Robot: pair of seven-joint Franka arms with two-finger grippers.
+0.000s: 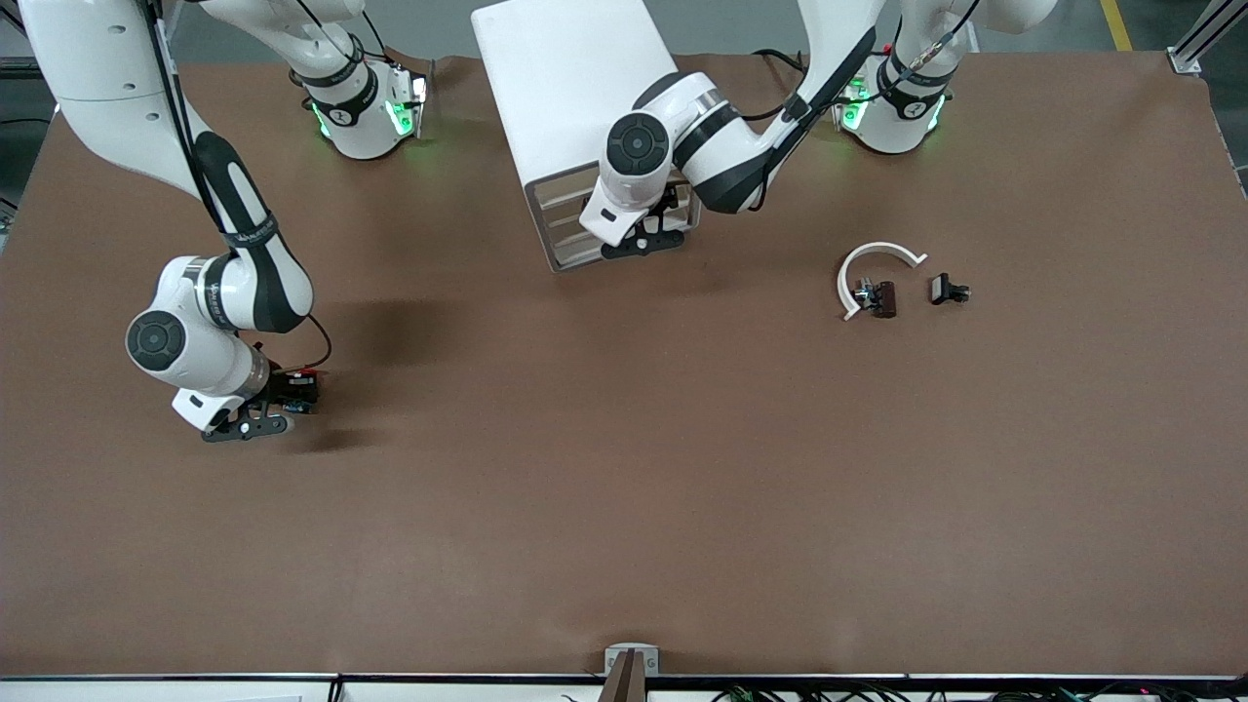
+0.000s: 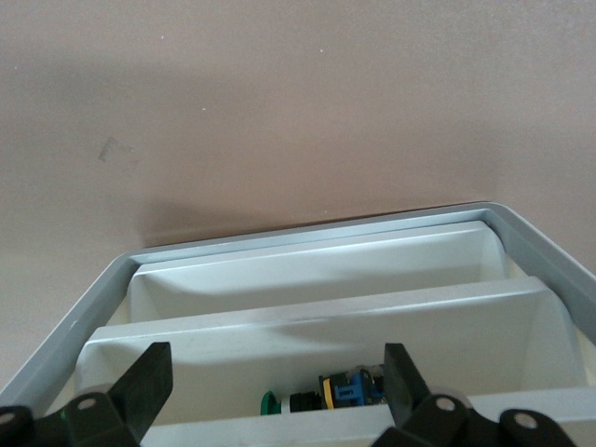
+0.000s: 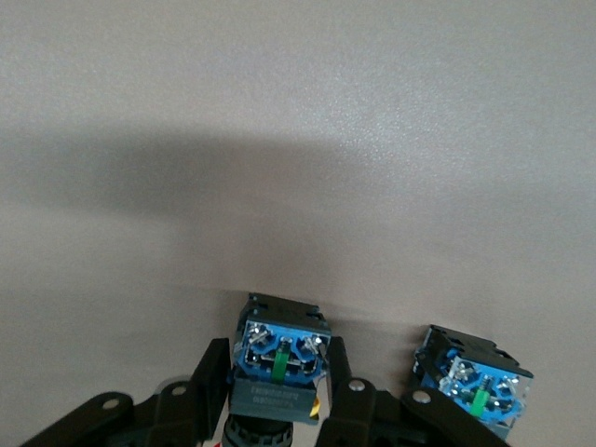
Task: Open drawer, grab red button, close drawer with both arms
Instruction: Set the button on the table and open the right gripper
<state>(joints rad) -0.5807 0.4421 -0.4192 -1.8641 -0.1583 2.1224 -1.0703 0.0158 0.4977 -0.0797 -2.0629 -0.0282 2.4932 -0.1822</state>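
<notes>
In the front view, the left gripper (image 1: 643,237) is at the front of the cabinet (image 1: 575,117), near the table (image 1: 624,507) edge by the arm bases. The right gripper (image 1: 278,405) is low at the right arm's end.

In the left wrist view, its fingers (image 2: 149,382) are spread over an open drawer (image 2: 326,317).

In the right wrist view, the right gripper (image 3: 277,391) pinches the button (image 3: 279,358); a second alike one (image 3: 473,380) lies beside.
</notes>
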